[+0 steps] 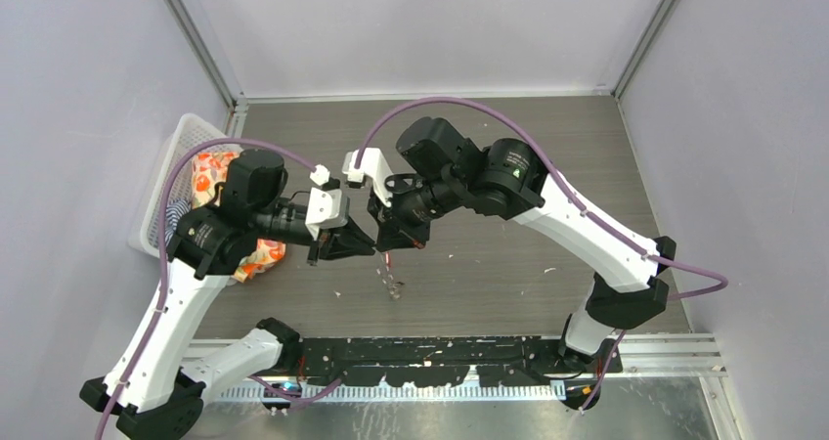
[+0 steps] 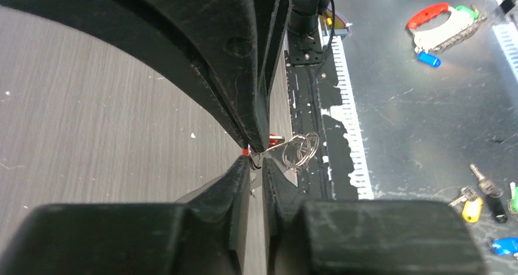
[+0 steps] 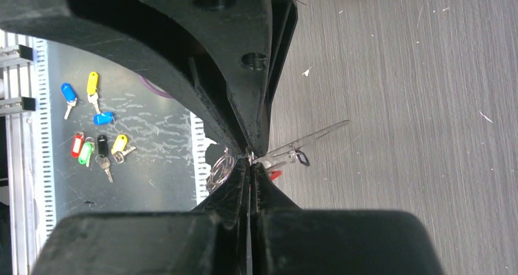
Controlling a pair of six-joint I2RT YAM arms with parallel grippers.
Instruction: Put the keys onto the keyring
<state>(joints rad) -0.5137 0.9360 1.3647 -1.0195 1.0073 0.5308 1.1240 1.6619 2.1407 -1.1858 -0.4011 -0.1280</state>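
Note:
Both grippers meet tip to tip above the middle of the table. My right gripper (image 1: 399, 237) is shut, and a bunch of thin silver rings, the keyring (image 3: 221, 168), hangs at its tips. The keyring also shows in the left wrist view (image 2: 300, 150) and dangles in the top view (image 1: 393, 286). The red-headed key (image 3: 275, 175) sits right beside the right fingertips; it also shows red in the left wrist view (image 2: 275, 139). My left gripper (image 2: 256, 162) has its jaws a narrow slit apart, holding nothing.
A white basket (image 1: 174, 152) with patterned cloth stands at the far left. Several coloured tagged keys (image 3: 98, 119) lie on the metal floor below the table's near edge. A black strip (image 1: 440, 347) runs along that edge.

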